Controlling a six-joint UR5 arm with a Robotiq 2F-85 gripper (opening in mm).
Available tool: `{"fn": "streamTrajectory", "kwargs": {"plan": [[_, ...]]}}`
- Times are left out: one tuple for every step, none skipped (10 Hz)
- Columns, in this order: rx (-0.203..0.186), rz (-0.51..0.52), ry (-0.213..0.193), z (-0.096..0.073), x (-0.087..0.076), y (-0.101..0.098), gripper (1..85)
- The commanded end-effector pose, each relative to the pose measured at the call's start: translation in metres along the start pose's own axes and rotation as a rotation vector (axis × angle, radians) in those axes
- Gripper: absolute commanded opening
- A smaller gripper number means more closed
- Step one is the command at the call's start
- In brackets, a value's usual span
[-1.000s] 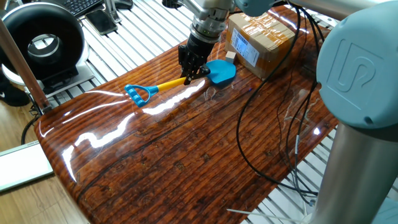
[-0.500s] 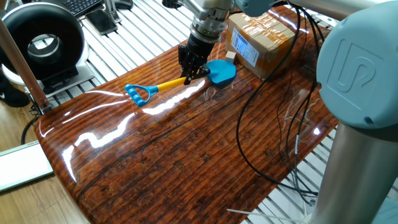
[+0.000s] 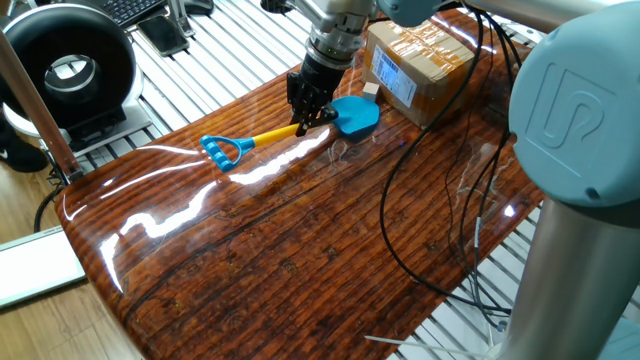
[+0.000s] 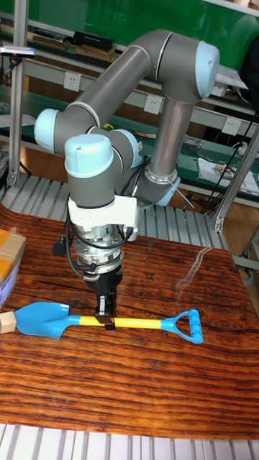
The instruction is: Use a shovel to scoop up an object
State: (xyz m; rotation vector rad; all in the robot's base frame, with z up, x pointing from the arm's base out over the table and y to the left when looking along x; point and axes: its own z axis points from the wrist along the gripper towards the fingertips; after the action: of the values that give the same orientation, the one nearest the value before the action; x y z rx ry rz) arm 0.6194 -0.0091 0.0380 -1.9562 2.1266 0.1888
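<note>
Fingers (image 4: 106, 313) pinch the yellow shaft beside the blade, so the shovel (image 4: 108, 321) lies flat on the surface (image 4: 144, 388); the wooden cube (image 4: 6, 323) touches the blade's 9 o'clock edge.

Toy shovel (image 4: 108, 320) lying flat, with a small wooden cube (image 4: 6, 323) at its blade tip.

The shovel has a bright blue blade, a thin yellow shaft and a blue D-shaped handle end. It lies on the glossy wood-grain tabletop (image 3: 300, 250), and the shaft is pinched near the blade by closed jaws. In the tall fixed view the blade points left and the handle right. The cube is light tan and far smaller than the blade; it sits on the tabletop just at the blade's leading edge, seemingly touching it.
</note>
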Motion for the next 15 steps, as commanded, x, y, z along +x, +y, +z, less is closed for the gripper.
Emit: {"fn": "streamTrajectory", "kwargs": {"plan": [[0.006,0.007,-0.008,-0.0016,-0.0010,-0.0020,1.0],[0.006,0.007,-0.011,-0.0016,-0.0018,-0.0020,1.0],[0.007,0.006,-0.012,-0.0016,-0.0022,-0.0024,1.0],[0.007,0.006,-0.014,-0.0017,-0.0026,-0.0023,1.0],[0.002,0.014,-0.015,-0.0017,-0.0029,-0.0011,1.0],[-0.002,0.024,-0.006,-0.0016,-0.0005,-0.0001,1.0],[0.002,0.011,-0.003,-0.0016,0.0003,-0.0009,1.0],[0.004,0.010,-0.008,-0.0016,-0.0010,-0.0016,1.0],[0.006,0.010,-0.008,-0.0016,-0.0010,-0.0020,1.0],[0.006,0.010,-0.009,-0.0016,-0.0014,-0.0020,1.0],[0.006,0.010,-0.012,-0.0016,-0.0022,-0.0020,1.0],[0.005,0.012,-0.014,-0.0016,-0.0026,-0.0019,1.0],[0.004,0.012,-0.015,-0.0017,-0.0030,-0.0015,1.0],[0.004,0.012,-0.015,-0.0017,-0.0030,-0.0015,1.0],[0.004,0.012,-0.017,-0.0017,-0.0034,-0.0015,1.0]]}}
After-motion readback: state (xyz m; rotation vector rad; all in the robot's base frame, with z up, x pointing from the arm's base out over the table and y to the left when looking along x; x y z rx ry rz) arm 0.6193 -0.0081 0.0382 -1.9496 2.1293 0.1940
